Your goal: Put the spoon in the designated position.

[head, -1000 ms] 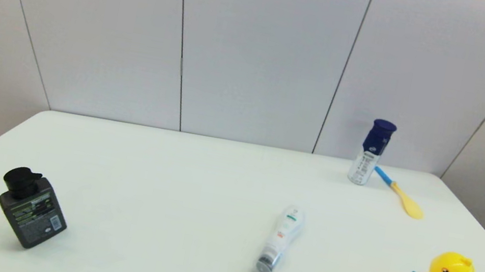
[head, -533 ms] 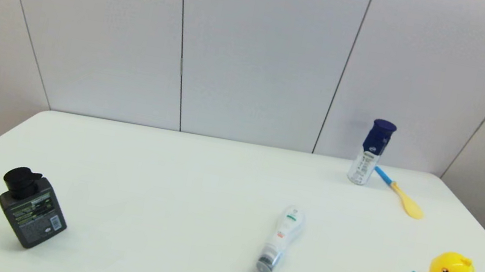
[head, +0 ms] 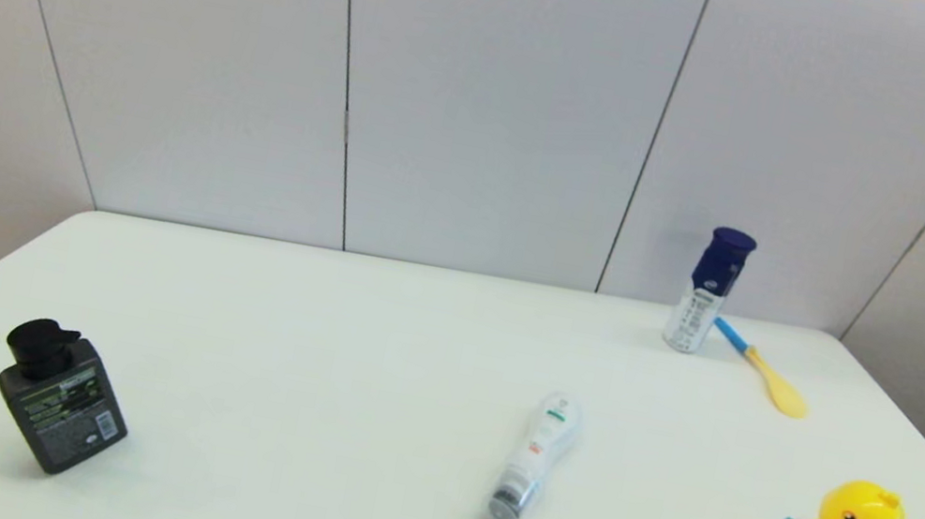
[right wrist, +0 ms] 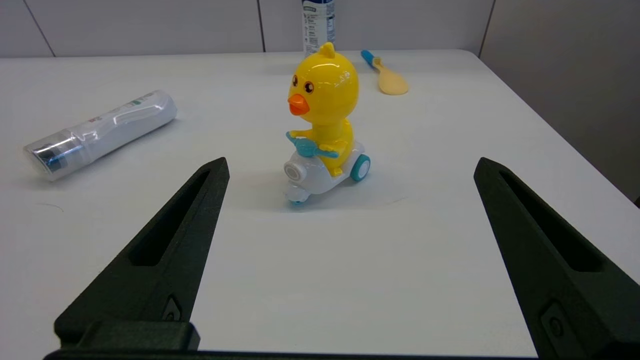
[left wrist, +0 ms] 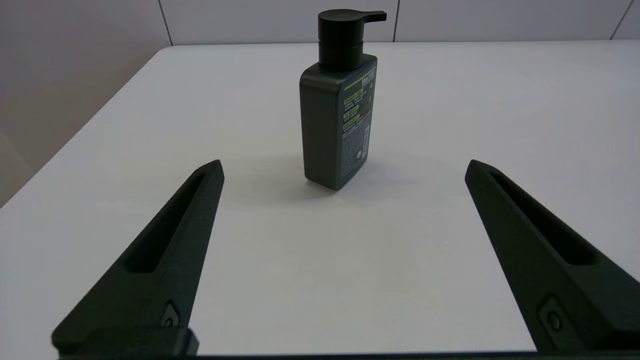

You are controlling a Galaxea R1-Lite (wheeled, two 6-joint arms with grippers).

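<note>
A: Where is the spoon [head: 762,368] located?

B: It is shown lying flat on the white table [head: 334,342] near the far right corner, with its blue handle end just beside the base of the upright blue-capped bottle [head: 708,291]; whether the two touch cannot be told. The pale yellow bowl is turned toward the robot. In the right wrist view the spoon [right wrist: 385,75] is seen beyond the yellow duck toy [right wrist: 322,127].

A: How are the grippers set?

B: The right gripper [right wrist: 350,165] is held wide apart above the near right part of the table, nothing between its fingers, the duck toy in front of it. The left gripper [left wrist: 342,167] is likewise spread wide and empty, facing the dark pump bottle [left wrist: 340,110] at the near left. Neither arm is seen in the head view.

A: How is the spoon expected to handle?

B: It is judged to be light, stiff and smooth plastic, so it may be pushed or spun by a slight touch. Lying low on the table, it offers little height to close on.

A: Where should hold be taken?

B: The narrow neck, where yellow meets blue, is judged best, the fingers being set across it. The handle end is crowded by the bottle, which could be knocked over. A clear tube [head: 534,458] lies well apart, near the table's middle.
</note>
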